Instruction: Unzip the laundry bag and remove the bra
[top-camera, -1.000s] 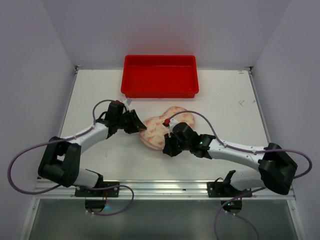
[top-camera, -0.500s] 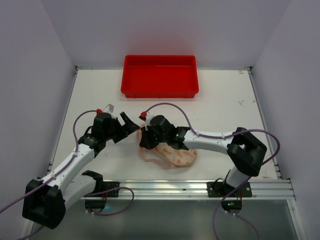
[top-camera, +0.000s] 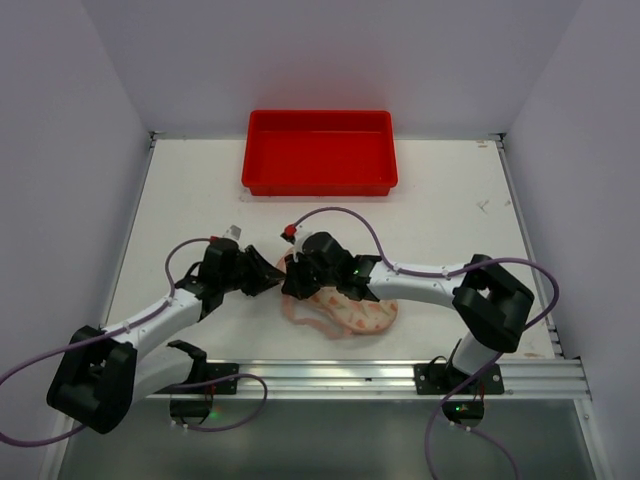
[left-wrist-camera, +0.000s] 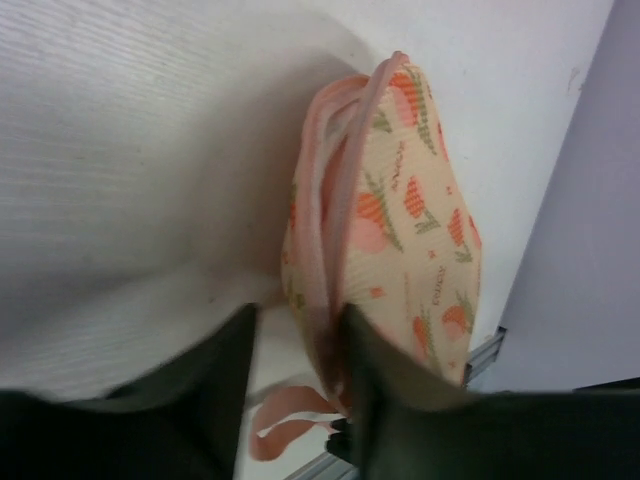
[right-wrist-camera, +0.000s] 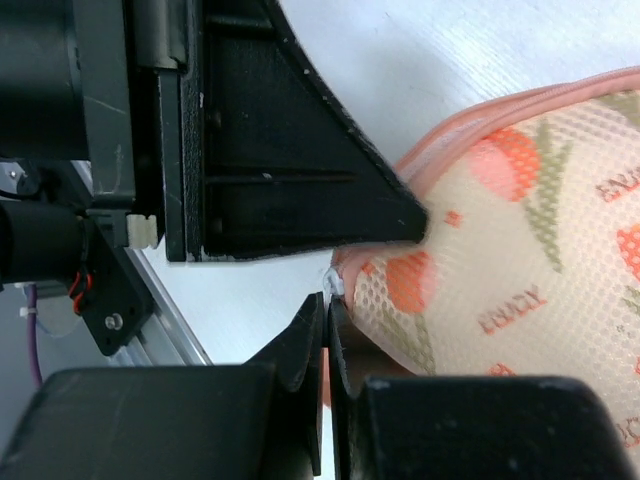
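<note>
The laundry bag (top-camera: 362, 312), cream mesh with orange prints and pink trim, lies at the table's near middle with its left end raised. My right gripper (top-camera: 294, 284) is shut on the small white zipper pull (right-wrist-camera: 335, 287) at that end of the laundry bag (right-wrist-camera: 540, 290). My left gripper (top-camera: 272, 277) faces it from the left. In the left wrist view the left gripper (left-wrist-camera: 300, 335) is open, with the bag's (left-wrist-camera: 400, 230) pink edge standing between its jaws. A pink band (left-wrist-camera: 285, 425) loops out below the bag. The bra is hidden.
A red tray (top-camera: 318, 182) stands at the back middle of the white table (top-camera: 470, 230). The metal rail (top-camera: 330, 375) runs along the near edge. In the right wrist view the left arm's black finger (right-wrist-camera: 300, 190) touches the bag's end.
The right gripper swung the bag left and nearer with its end raised. The left gripper opened wide, then moved in and narrowed around that end.
</note>
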